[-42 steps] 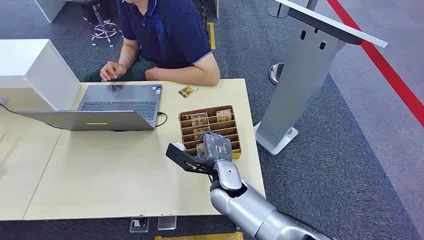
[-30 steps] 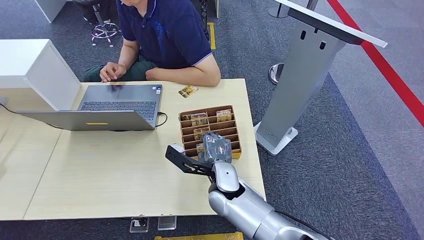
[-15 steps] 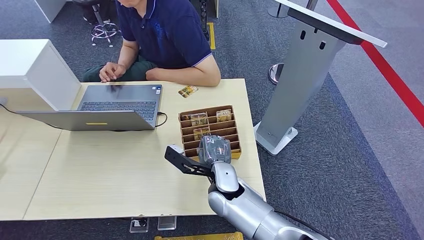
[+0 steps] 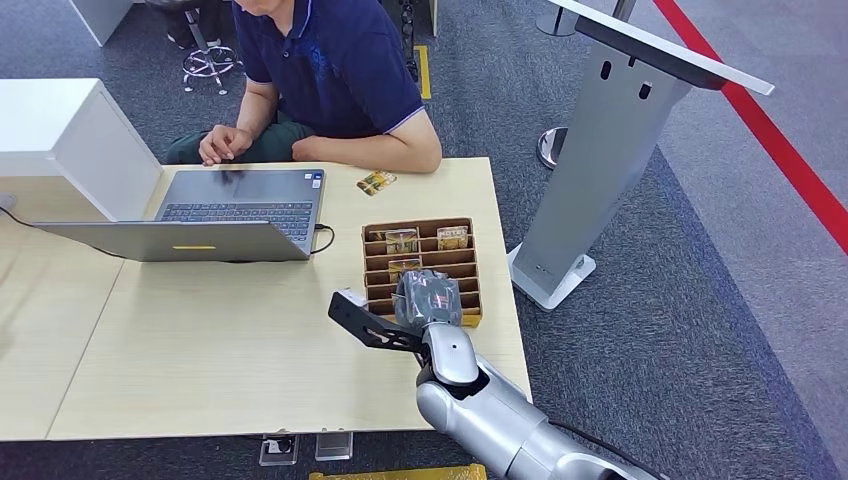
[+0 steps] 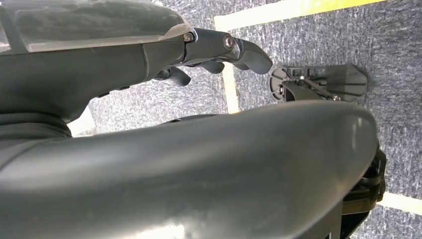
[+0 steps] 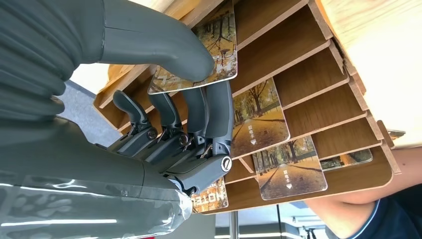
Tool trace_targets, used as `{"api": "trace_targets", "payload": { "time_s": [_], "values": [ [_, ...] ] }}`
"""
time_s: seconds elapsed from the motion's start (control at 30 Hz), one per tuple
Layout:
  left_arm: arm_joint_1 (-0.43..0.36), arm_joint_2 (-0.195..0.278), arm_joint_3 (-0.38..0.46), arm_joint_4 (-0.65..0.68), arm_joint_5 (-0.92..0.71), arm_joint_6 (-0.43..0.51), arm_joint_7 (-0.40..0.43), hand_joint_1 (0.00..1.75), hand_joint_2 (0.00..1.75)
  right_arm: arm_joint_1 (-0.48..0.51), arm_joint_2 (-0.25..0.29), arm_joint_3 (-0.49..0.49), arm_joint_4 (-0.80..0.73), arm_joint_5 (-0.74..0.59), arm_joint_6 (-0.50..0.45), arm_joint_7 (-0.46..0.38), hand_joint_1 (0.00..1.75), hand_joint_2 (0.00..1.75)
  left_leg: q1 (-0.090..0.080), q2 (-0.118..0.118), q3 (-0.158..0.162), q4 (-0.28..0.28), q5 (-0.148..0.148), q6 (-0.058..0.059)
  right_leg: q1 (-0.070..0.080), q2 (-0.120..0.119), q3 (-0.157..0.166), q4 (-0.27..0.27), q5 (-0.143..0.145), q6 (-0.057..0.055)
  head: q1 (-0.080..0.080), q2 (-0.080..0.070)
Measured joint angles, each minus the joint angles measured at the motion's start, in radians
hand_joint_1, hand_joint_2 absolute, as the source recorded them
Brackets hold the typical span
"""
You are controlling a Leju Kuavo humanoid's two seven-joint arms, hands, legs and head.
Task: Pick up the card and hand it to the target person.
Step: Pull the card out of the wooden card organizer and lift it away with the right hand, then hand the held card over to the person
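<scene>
Thumb [image 6: 169, 47] and fingers [image 6: 214, 119] of right hand [image 4: 428, 298] pinch card [image 6: 209, 59] at near end of wooden rack [image 4: 470, 262], centre frame. Grasp step, apparently. Next: lift clear of slot dividers, reach to person [image 4: 330, 70], upper centre. Laptop [image 4: 240, 205] at left; loose card [image 4: 376, 182] beside forearm. Left hand [image 5: 219, 55] hangs empty, fingers loosely apart.

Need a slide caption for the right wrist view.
Robot hand pinches a card in the wooden card rack.
</scene>
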Motion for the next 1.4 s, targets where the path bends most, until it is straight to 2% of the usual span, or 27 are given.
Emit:
{"api": "trace_targets", "payload": {
  "time_s": [0.23,0.47,0.73,1.1,1.4],
  "values": [
    [0.001,0.000,0.000,0.000,0.010,0.001,-0.003,0.00,0.00,0.004,-0.010,-0.008,-0.029,-0.063,-0.030,-0.045,1.52,1.75,0.000,0.000,0.000,0.000,0.000,0.000,0.000,0.000,0.000,0.000,0.000,0.000,0.000,0.000],
    [0.002,0.000,0.000,0.000,0.011,0.001,-0.005,0.00,0.00,0.000,-0.044,-0.035,-0.143,-0.138,-0.069,-0.093,1.52,1.75,0.000,0.000,0.000,0.000,0.000,0.000,0.000,0.000,0.000,0.000,0.000,0.000,0.000,0.000],
    [-0.001,0.000,-0.001,0.000,-0.005,-0.004,-0.007,0.00,0.00,-0.068,-0.077,-0.060,-0.213,-0.176,-0.111,-0.174,1.52,1.75,0.000,0.000,0.000,0.000,0.000,0.000,0.000,0.000,0.000,0.000,0.000,0.000,0.000,0.000],
    [-0.019,0.000,-0.021,0.000,-0.046,-0.018,0.006,0.00,0.00,-0.185,-0.073,-0.059,-0.106,-0.193,-0.186,-0.280,1.52,1.75,0.000,0.000,-0.001,0.000,0.000,0.000,0.000,0.000,0.000,0.000,0.000,0.000,0.000,0.000],
    [-0.031,-0.002,-0.035,0.000,-0.057,-0.022,0.018,0.00,0.00,-0.236,-0.041,-0.056,0.020,-0.167,-0.247,-0.302,1.52,1.75,0.000,0.000,-0.001,0.000,0.000,0.000,0.000,0.000,0.000,0.000,0.000,0.000,-0.001,0.000]
  ]
}}
